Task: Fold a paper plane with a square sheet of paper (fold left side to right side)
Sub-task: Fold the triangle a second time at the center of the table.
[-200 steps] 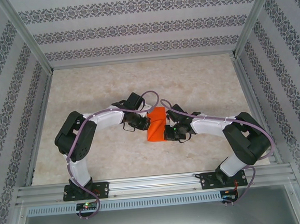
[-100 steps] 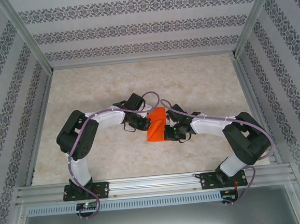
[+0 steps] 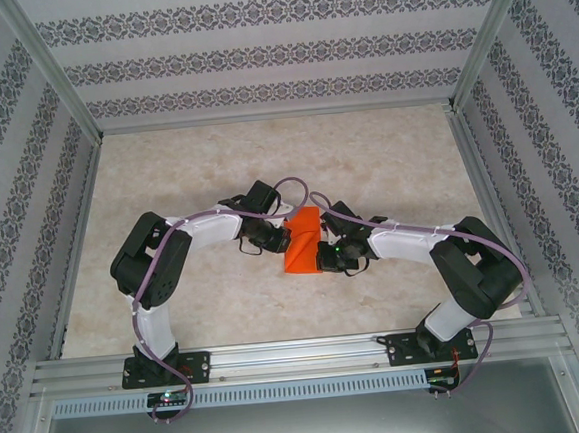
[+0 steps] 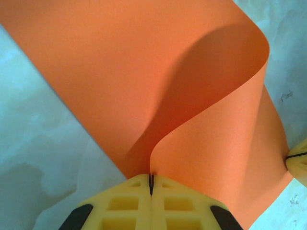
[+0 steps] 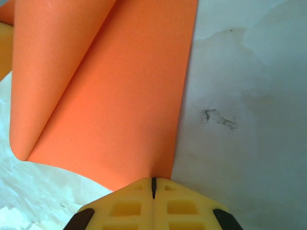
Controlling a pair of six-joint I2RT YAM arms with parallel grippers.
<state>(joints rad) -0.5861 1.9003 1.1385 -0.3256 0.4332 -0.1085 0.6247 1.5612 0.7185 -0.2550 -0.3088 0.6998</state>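
At the middle of the table point(image 3: 167, 186), the square sheet of paper point(image 3: 301, 241) arches. The left gripper point(image 3: 276, 240) pinches its raised left edge and the right gripper point(image 3: 321, 259) is on its lower right corner, both jaws fully closed. The fold looks half done; next, carry left edge onto right, aligned.

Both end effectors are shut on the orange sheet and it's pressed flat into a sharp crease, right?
Not quite. The left end effector and right end effector are shut on the orange sheet, but it is uncreased: the left wrist view shows a soft, open curve.
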